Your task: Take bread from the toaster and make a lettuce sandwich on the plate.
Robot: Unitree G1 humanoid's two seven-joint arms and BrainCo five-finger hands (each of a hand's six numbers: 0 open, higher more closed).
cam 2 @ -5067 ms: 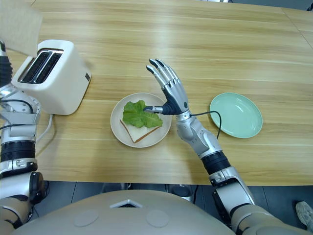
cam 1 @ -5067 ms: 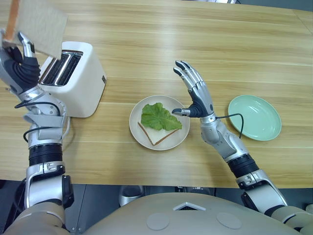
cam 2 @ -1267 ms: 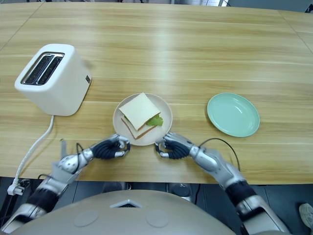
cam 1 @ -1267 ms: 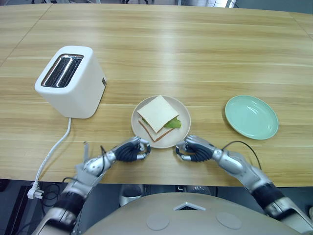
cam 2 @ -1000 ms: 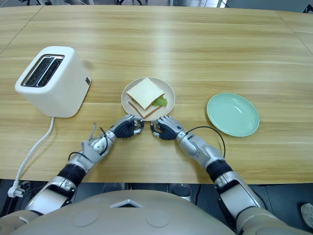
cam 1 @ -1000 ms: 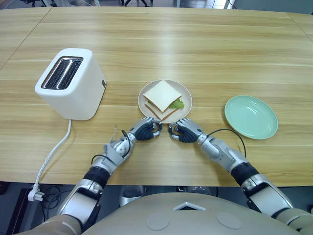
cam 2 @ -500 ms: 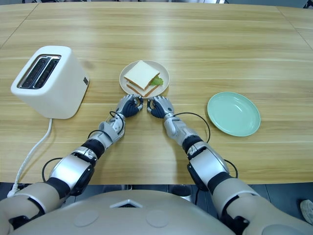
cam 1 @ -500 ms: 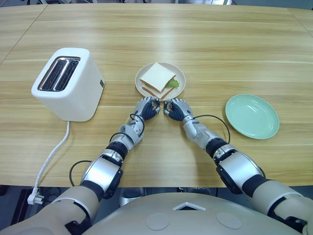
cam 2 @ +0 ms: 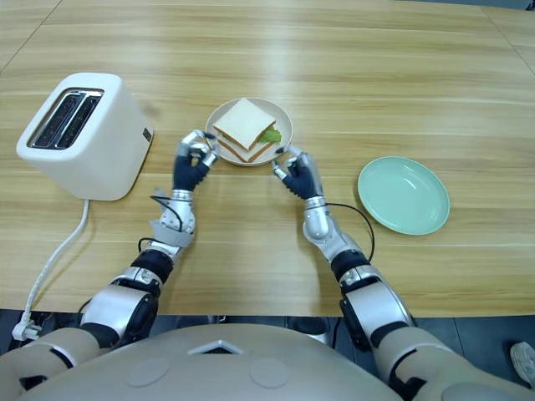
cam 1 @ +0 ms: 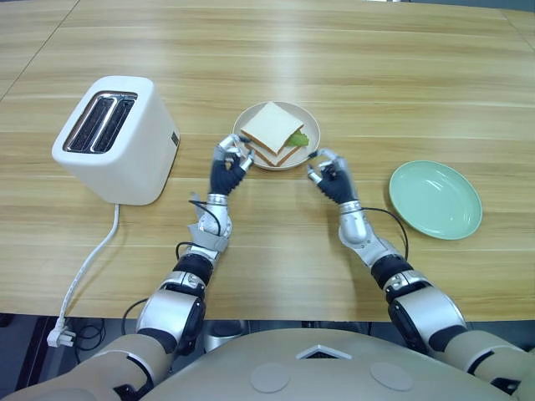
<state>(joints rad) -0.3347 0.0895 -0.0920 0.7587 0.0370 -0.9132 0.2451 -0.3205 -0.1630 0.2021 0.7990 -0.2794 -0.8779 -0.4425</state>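
Fingers (cam 1: 235,155) of left hand (cam 1: 226,171): curled in narrow, nothing held; tips just beside the beige plate's (cam 1: 292,109) left rim. Contact with the rim cannot be told.

Fingers (cam 1: 323,162) of right hand (cam 1: 333,179): likewise curled tight, nothing in the grasp; tips just off the plate's right rim, a little nearer the robot than the left hand's. Contact again unclear.

The two hands flank the plate, one to each side, palms turned roughly inward toward it.

Sandwich (cam 1: 271,131) sits on the plate, about centred: white top slice of bread (cam 1: 272,124) lying flat, a corner pointing toward the robot. Edge of the bottom slice (cam 1: 266,156) shows beneath on the near side. Lettuce (cam 1: 302,139) pokes out between the slices on the plate's right side.

Toaster (cam 1: 119,142): white, upright, well to the left of the plate, both slots open to view with no bread standing out of them. Its cord (cam 1: 86,269) trails from its base toward the table's (cam 1: 384,67) near edge.

Green plate (cam 1: 435,200): right of the beige plate and nearer the robot, past the right hand, apart from it.
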